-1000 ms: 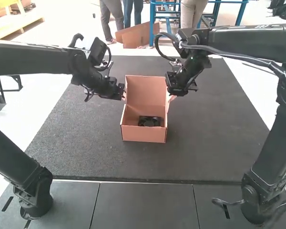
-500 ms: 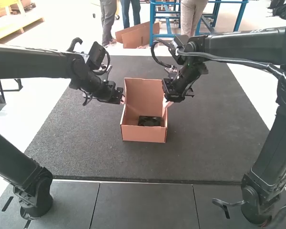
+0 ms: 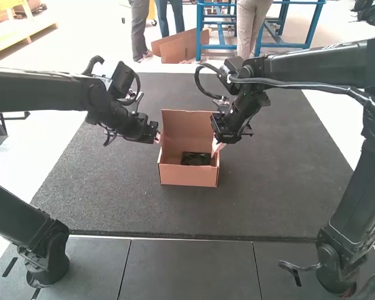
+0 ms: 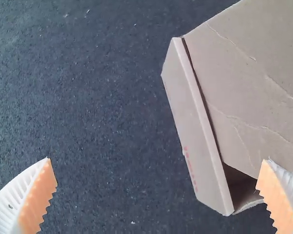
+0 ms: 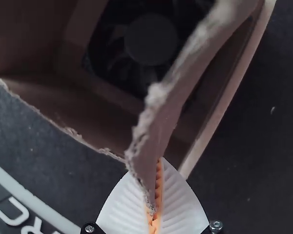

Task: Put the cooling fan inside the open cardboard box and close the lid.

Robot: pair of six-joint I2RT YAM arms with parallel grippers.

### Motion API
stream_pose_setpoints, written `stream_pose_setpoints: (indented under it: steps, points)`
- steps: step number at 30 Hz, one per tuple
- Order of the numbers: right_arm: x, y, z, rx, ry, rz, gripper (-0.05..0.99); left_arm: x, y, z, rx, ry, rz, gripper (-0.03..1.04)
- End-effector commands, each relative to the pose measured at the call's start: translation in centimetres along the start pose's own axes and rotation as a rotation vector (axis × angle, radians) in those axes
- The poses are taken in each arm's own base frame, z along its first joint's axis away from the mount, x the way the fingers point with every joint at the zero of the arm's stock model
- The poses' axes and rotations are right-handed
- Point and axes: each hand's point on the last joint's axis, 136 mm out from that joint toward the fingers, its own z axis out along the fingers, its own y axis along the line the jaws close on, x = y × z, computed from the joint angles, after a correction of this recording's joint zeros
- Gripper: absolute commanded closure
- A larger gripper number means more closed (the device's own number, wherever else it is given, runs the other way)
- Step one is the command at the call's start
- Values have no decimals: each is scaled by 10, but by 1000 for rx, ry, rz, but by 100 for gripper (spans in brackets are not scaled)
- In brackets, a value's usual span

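The brown cardboard box (image 3: 188, 169) stands mid-mat with its lid (image 3: 186, 128) raised and leaning forward. The black cooling fan (image 3: 197, 159) lies on the box floor, and its round hub (image 5: 150, 41) faces up in the right wrist view. My right gripper (image 3: 219, 141) is at the box's right rim; the right gripper (image 5: 156, 207) is shut on a torn cardboard flap (image 5: 158, 131). My left gripper (image 3: 152, 132) sits at the lid's left edge. There the left gripper (image 4: 156, 202) is open, its orange pads (image 4: 36, 192) wide apart, and the lid's side flap (image 4: 195, 146) lies beyond them.
A dark mat (image 3: 100, 181) covers the table around the box, with free room in front and on both sides. Both arms reach in from the sides above the mat. More cardboard (image 3: 178, 44) lies on the floor beyond the mat.
The lid has tipped forward and lower over the box. My right gripper moved down and a little left with the flap; my left gripper stayed at the lid's left edge, shifting slightly down.
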Motion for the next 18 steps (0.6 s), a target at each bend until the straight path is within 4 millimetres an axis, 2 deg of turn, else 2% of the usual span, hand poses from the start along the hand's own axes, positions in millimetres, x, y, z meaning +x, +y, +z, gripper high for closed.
stream_pose_setpoints:
  steps: [1,11,16,17,18]
  points:
    - [3,8,-4,-15,-9,-31,96,-3,-5,-12,21,-27,11,4]
    - [17,-4,6,35,31,-35,96,-2,4,-31,-15,-47,17,4]
    - [12,-6,5,48,12,-12,93,-3,10,-36,-33,-60,5,4]
    - [6,-4,3,42,-5,-2,82,-5,13,-38,-45,-69,3,4]
    - [2,-2,0,40,-18,-3,65,-8,17,-41,-58,-81,-2,4]
